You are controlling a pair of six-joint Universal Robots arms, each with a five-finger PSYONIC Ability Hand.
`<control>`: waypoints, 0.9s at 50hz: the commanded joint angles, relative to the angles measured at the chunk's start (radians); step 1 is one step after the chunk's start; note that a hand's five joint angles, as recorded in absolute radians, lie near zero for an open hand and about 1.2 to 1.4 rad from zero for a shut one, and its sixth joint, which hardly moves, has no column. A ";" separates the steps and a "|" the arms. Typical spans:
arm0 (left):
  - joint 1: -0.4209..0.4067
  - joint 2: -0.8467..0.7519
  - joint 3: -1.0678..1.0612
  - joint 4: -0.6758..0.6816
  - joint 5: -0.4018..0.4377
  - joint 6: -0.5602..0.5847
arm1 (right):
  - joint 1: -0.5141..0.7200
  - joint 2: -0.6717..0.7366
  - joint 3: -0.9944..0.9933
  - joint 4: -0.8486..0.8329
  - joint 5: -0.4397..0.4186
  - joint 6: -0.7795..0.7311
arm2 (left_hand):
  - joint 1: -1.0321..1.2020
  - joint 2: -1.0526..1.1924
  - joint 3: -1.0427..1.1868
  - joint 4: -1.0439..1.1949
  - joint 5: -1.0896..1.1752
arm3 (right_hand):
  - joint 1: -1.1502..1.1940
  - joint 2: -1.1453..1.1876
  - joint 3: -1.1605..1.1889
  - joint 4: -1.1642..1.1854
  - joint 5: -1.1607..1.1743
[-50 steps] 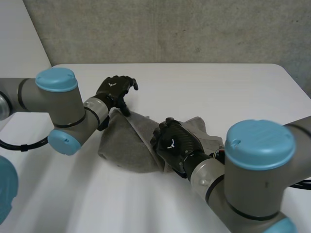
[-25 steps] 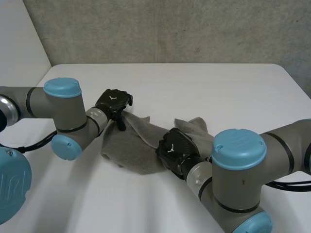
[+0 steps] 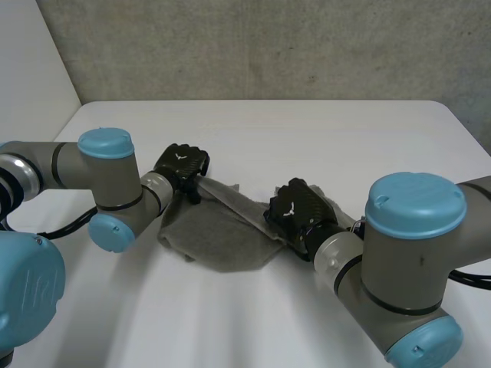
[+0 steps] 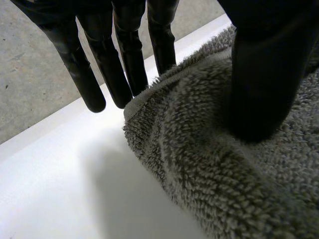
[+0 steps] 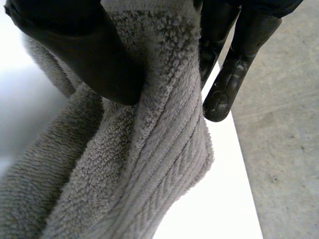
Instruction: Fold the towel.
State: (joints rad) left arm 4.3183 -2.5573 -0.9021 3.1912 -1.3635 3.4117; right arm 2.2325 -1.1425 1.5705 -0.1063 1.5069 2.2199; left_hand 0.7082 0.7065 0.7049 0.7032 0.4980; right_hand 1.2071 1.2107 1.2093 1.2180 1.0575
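The left hand's fingers (image 4: 119, 59) are straight and lie behind a rolled edge of the towel (image 4: 209, 164). Its thumb (image 4: 259, 74) presses down on the pile from the other side, so the edge is pinched between them. The cloth is grey terry with a thick looped nap, and it bulges up around the thumb.

The right hand's fingers (image 5: 234, 64) and thumb (image 5: 75, 55) close on a second part of the towel (image 5: 144, 164). The cloth hangs from that pinch in a long fold. A flatter woven band with ribs runs down the fold beside its edge.

In the head view the left hand (image 3: 182, 163) holds the towel's (image 3: 219, 241) left end. The right hand (image 3: 295, 211) holds it further right, on a bunched part. A raised ridge of cloth stretches between the two hands. Below that ridge, the rest of the towel lies spread and rumpled on the white table (image 3: 322, 138), on the side nearer the robot. A small peak of cloth rises just beyond the right hand.
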 commanded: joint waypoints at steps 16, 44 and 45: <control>0.000 0.049 0.006 -0.016 -0.003 -0.009 | -0.099 -0.094 -0.066 0.169 -0.082 0.024 | 0.688 0.690 0.691 0.693 0.724 | 0.049 0.046 0.047 0.038 0.024; -0.032 0.449 0.045 0.540 -0.261 -0.189 | -0.375 -0.112 -0.581 -0.262 -0.308 0.899 | 0.688 0.690 0.691 0.693 0.724 | 0.189 0.186 0.187 0.178 0.164; -0.032 0.450 0.045 0.539 -0.261 -0.189 | -0.373 -0.099 -0.564 -0.175 -0.359 0.859 | 0.688 0.690 0.691 0.693 0.724 | 0.189 0.186 0.187 0.178 0.164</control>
State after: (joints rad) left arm 4.2805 -2.1899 -0.6561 3.6514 -1.6412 3.2528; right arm 1.8826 -1.2650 0.9200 -0.4088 1.2912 3.1413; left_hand 1.2692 1.3130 1.3253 1.3488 1.1178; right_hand 1.3273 1.3035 1.3214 1.3245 1.1556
